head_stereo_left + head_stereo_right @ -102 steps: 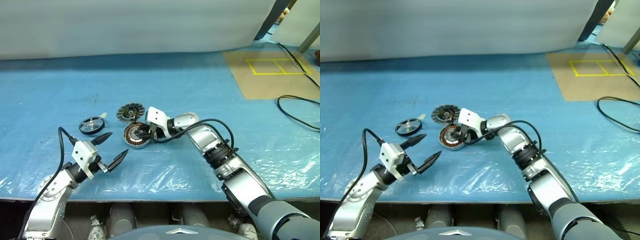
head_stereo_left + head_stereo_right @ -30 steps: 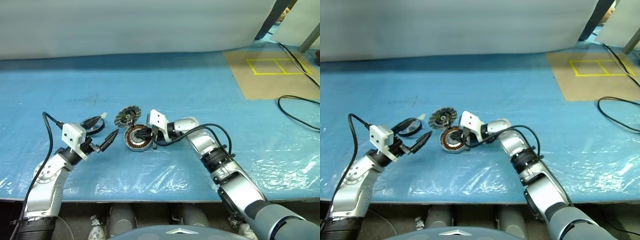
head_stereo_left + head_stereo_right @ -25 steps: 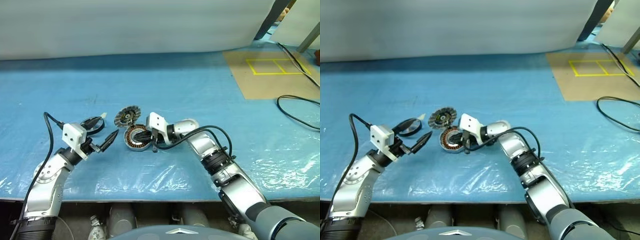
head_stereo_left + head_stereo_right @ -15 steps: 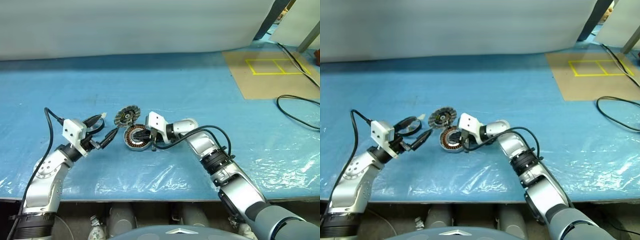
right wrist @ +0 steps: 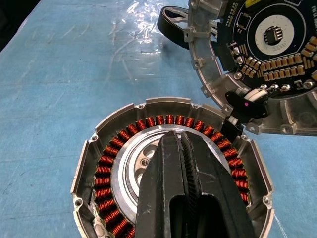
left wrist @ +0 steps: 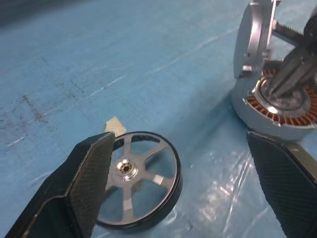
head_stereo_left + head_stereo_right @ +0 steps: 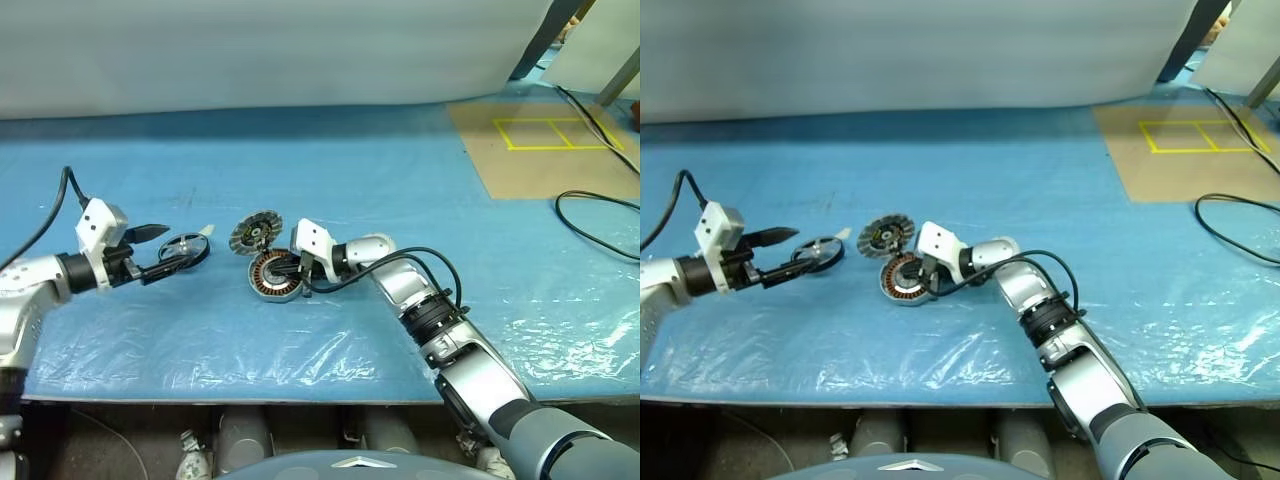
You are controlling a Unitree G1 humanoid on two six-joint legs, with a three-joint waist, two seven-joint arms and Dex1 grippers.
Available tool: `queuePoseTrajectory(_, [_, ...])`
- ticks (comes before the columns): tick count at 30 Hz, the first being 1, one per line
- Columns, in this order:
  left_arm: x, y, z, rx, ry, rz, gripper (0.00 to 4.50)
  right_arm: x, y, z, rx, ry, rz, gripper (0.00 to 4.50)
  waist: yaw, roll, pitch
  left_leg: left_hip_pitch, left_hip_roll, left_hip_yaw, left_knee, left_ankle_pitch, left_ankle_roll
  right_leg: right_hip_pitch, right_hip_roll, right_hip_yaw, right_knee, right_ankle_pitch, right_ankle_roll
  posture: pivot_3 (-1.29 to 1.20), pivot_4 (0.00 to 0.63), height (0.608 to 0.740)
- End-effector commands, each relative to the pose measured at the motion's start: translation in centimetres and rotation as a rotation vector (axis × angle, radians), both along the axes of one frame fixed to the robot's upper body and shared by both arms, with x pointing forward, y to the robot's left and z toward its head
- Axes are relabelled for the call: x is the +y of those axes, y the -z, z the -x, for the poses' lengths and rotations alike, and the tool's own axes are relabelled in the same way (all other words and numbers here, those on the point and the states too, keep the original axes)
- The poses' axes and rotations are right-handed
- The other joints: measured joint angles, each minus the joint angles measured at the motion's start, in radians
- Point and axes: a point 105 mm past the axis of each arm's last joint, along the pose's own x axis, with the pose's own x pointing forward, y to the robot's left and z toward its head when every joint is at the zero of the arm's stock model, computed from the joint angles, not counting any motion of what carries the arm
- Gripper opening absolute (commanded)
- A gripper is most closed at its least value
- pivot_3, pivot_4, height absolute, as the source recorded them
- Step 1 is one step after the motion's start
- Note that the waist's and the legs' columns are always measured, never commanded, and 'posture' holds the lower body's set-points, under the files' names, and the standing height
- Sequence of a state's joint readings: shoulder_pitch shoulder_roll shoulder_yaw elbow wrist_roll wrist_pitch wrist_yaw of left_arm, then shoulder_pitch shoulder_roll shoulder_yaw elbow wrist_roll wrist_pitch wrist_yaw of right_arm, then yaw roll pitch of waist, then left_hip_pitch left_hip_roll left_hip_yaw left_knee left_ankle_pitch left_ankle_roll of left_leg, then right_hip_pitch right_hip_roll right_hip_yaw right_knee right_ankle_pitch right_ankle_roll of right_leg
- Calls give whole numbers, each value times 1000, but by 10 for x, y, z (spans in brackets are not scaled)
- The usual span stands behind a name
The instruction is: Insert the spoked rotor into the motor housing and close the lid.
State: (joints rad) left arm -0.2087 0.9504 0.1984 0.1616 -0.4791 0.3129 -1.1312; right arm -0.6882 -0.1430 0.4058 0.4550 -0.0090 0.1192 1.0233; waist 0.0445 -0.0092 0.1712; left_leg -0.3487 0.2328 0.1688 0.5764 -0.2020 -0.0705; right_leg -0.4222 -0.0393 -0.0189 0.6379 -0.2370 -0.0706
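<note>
Copper-orange windings ring the silver motor housing on blue sheeting.

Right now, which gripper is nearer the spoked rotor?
Left. The left gripper is open right beside the spoked rotor; the right gripper, shut, sits over the motor housing.

one spoked rotor, one motor housing, one lid, two cables.

No legible text, labels, brands or numbers anywhere.
</note>
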Motion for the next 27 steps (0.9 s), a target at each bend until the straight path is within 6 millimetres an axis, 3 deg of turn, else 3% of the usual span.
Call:
queuePoseTrajectory(1, [21,-7,-1,18,101,-186,4500,2,0,2,-4,-4,-2,42,0,0,0,0,0,0,0,0,0,0,0,0,0,0,0,0,150,740])
queuePoseTrajectory(6, [30,-21,-19,-27,195,-320,4500,2,-1,1,-7,4,-8,42,3,-1,0,0,-1,0,-1,0,0,0,-1,0,0,0,0,0,150,740])
queuePoseTrajectory(11, [26,-29,-40,-81,240,-409,4500,2,-4,0,-15,14,-16,42,3,-1,0,0,-1,-1,-1,0,-1,0,-1,0,0,0,0,0,150,740])
queuePoseTrajectory(17, [21,-21,-46,-85,338,-511,4500,0,-9,0,-27,24,-26,42,3,-1,0,-1,-1,-1,-2,0,-1,0,-1,-1,0,0,1,0,150,740])
queuePoseTrajectory(27, [15,-2,-57,-121,383,-653,4500,-2,-37,2,-55,38,-90,42,12,-1,0,-2,-1,-3,-2,0,-1,0,-1,-3,0,1,2,0,150,740])
